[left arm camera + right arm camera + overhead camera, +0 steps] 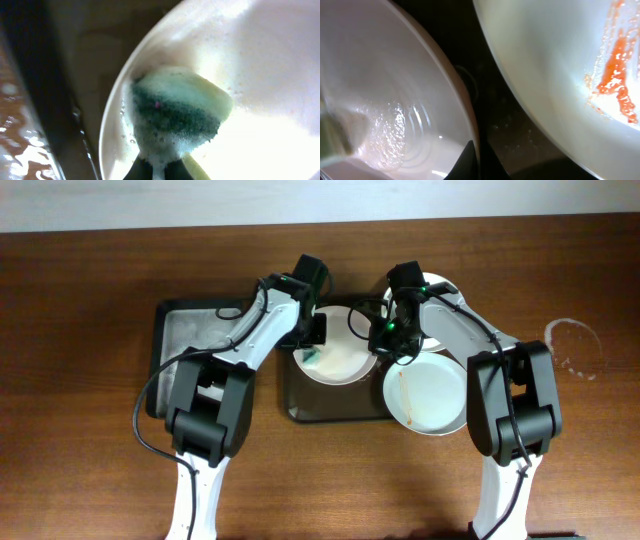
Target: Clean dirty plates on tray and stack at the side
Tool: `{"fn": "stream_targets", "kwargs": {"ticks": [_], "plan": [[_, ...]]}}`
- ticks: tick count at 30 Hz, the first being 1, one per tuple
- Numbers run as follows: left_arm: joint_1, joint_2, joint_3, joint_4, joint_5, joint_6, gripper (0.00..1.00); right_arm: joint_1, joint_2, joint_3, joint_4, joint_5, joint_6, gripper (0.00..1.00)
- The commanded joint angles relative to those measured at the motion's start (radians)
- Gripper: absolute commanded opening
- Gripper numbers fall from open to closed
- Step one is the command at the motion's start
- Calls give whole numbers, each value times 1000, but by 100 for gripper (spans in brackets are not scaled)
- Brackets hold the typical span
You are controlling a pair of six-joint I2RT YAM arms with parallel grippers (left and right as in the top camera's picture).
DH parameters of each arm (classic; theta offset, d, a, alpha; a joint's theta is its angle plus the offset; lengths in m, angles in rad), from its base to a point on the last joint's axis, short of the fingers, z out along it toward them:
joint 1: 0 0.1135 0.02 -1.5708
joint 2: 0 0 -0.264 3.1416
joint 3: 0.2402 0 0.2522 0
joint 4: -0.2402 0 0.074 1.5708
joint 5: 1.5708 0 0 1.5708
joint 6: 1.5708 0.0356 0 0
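A soapy white plate (340, 360) lies at the left of the dark tray (320, 412). My left gripper (312, 352) is shut on a green-and-yellow sponge (175, 107), which is pressed onto the plate's left side (260, 60) near the rim. At the same plate's right edge, my right gripper (383, 345) is shut on the rim (470, 135), one finger inside and one outside. Suds cover the plate's inside (390, 120). A second plate (425, 392) with an orange smear (615, 75) lies to the right, overhanging the tray. A third plate (441, 284) is mostly hidden under the right arm.
A smaller dark tray with a grey soapy inside (195, 330) sits to the left, under the left arm. A white ring stain (572, 347) marks the wooden table at the far right. Cables hang from both arms.
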Motion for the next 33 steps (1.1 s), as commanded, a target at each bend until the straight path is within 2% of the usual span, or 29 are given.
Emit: {"fn": "stream_targets", "kwargs": {"ticks": [1,7,13,16,19,23,26,29,33], "plan": [[-10,44,-39,-14,210,53,1,-1,3,-6,-6,5,-3,4],[-6,44,-39,130,216,53,1,-1,3,-6,-7,5,-3,4],[-3,44,-39,282,-71,-16,1,-1,3,-6,-6,6,-3,4],[-2,44,-39,339,-166,-15,1,-1,3,-6,-6,6,-3,4],[-2,44,-39,328,-282,-15,1,-1,3,-6,-6,6,-3,4],[-2,44,-39,204,-297,-14,1,-1,3,-6,-6,6,-3,4],[-2,44,-38,113,-196,27,1,1,3,-6,-2,5,-3,4],[-2,44,-38,52,100,126,1,4,3,-6,1,6,-3,4],[-9,44,-38,59,409,234,1,5,3,-6,1,6,-3,4]]}}
